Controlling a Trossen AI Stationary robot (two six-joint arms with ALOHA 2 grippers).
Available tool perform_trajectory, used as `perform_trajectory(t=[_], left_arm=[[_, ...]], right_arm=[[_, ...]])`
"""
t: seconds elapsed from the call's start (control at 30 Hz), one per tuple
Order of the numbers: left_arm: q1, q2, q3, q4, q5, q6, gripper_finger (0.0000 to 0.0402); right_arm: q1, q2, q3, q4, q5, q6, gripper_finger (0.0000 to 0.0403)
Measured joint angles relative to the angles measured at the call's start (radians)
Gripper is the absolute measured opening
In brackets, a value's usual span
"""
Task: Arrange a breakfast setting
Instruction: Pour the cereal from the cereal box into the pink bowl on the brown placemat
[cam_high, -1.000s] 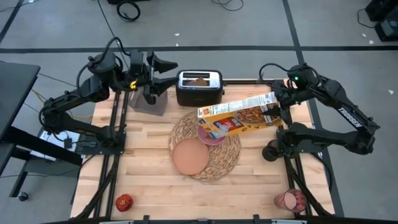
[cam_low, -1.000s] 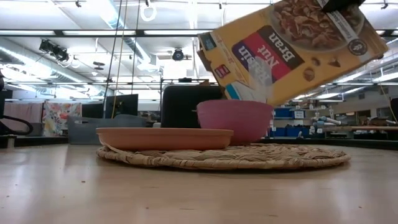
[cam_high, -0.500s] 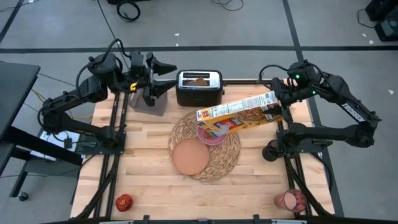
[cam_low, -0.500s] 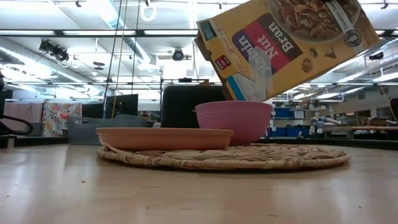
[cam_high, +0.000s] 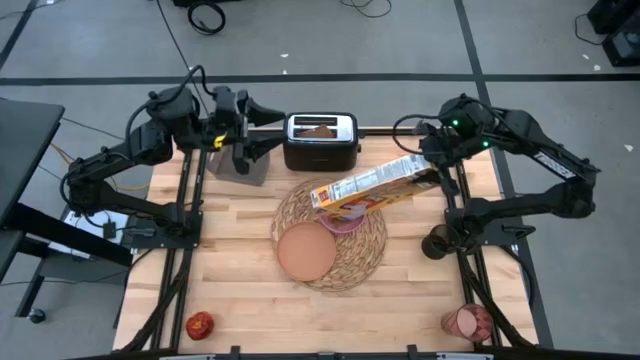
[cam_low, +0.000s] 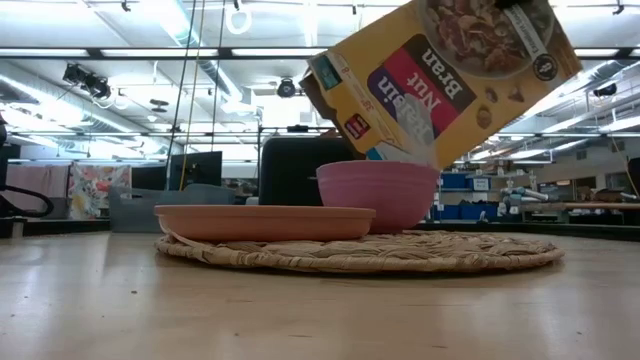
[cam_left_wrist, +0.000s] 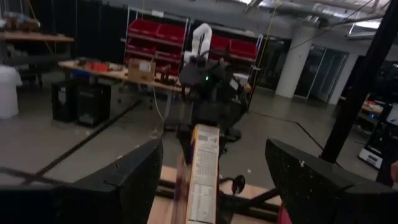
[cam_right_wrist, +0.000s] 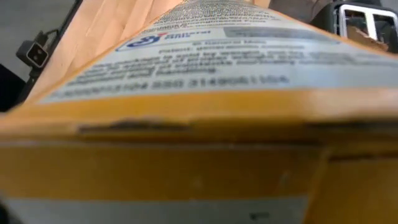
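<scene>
Bowl (cam_high: 343, 217): high view, sitting on mat (cam_high: 372, 250) below right gripper (cam_high: 437, 178), which is clamping tilted box (cam_high: 368, 186).
Low view: box (cam_low: 440, 75) mouth is hanging over bowl (cam_low: 378, 194), beside plate (cam_low: 264, 221).
Left gripper (cam_high: 262, 133): waiting open, empty.
Risk: cereal spilling past the rim, judging by the tilt.

1. Cereal box (cam_high: 372, 186): yellow, with a red and dark blue name panel, white lettering and a brown cereal picture; its narrow side is white with dark print.
2. Bowl (cam_low: 378, 194): plain pink.
3. Plate (cam_high: 306, 251): plain salmon-tan.
4. Placemat (cam_high: 365, 252): pale straw, woven in concentric rings.
5. Toaster (cam_high: 321, 141): black body, silver top, brown toast (cam_high: 319, 128) in the slot.
6. Apple (cam_high: 199, 324), at 7 o'clock on the table (cam_high: 240, 280): red.
7. Cup (cam_high: 468, 322), at 5 o'clock: translucent pinkish-red.
8. Table: light wood in lengthwise strips.
9. Both arms: dark throughout; yellow marking on the left arm (cam_high: 150, 150).
</scene>
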Motion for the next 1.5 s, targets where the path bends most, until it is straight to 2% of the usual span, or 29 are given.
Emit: perform_trajectory(t=[0.97,1.5], left_arm=[[-0.007,0.000,0.000,0.000,0.000,-0.014,0.0291],[-0.007,0.001,0.000,0.052,0.000,-0.023,0.0291]], right_arm=[[0.007,-0.027,0.035,-0.042,0.001,0.037,0.0208],[-0.083,-0.164,0.029,-0.064,0.024,0.128,0.0208]])
